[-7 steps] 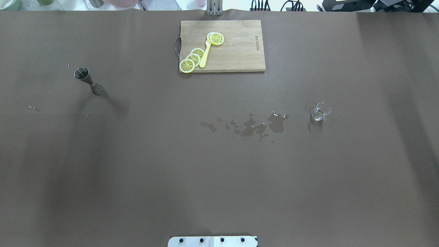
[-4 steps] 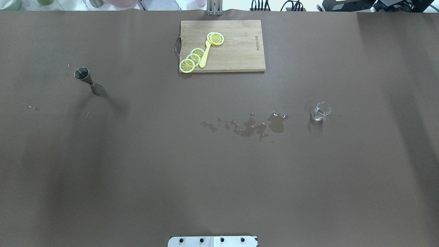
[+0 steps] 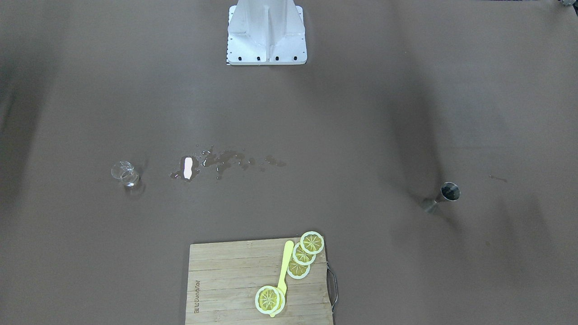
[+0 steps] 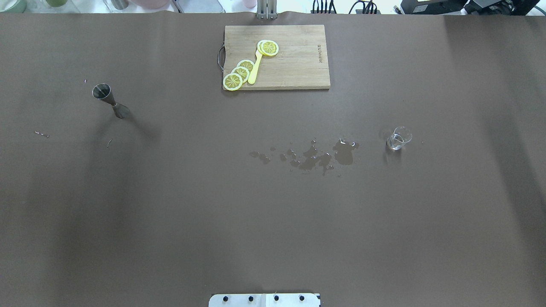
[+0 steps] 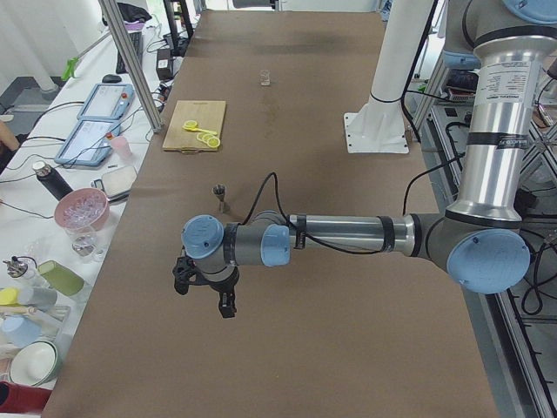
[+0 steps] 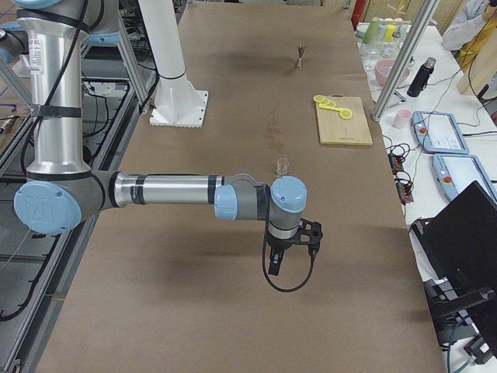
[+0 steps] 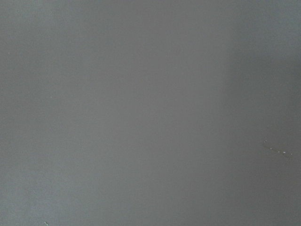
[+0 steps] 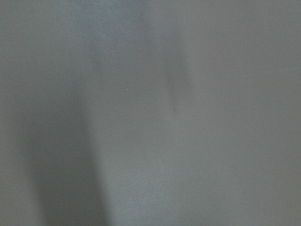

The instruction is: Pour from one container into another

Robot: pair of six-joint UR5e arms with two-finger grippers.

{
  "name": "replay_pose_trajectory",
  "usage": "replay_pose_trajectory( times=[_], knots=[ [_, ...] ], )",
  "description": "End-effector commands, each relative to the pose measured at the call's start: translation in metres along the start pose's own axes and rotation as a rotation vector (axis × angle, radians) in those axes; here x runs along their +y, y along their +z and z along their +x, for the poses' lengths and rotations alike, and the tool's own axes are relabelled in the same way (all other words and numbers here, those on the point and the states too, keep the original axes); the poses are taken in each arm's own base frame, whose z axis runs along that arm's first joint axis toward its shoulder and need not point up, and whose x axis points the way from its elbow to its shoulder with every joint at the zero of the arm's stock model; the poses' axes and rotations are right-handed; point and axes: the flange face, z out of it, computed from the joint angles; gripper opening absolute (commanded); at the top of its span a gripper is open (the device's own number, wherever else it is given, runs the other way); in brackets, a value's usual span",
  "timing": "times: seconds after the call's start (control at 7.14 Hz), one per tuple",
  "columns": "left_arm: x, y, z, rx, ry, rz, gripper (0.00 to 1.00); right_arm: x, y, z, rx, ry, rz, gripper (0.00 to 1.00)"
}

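A steel jigger stands upright on the brown table's left side, also visible in the front view as the jigger. On the right side a small clear glass stands with a little liquid in it, the same glass from the front. Neither gripper appears in the overhead or front view. In the left side view my left gripper hovers above the table, nearer the camera than the jigger. My right gripper hovers nearer the camera than the glass. Both are open. Both wrist views show bare table.
A wet spill spreads across the table just left of the glass. At the far edge a wooden cutting board carries lemon slices and a yellow utensil. The robot's base plate is at the near edge.
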Motion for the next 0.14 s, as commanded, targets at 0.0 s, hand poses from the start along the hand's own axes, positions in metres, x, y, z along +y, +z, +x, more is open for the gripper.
replay_pose_trajectory(
  times=[0.0],
  knots=[
    [0.0030, 0.0018, -0.0059, -0.065, 0.001, 0.003, 0.99, -0.0005, -0.0009, -0.0010, -0.002, -0.002, 0.002, 1.00]
  ],
)
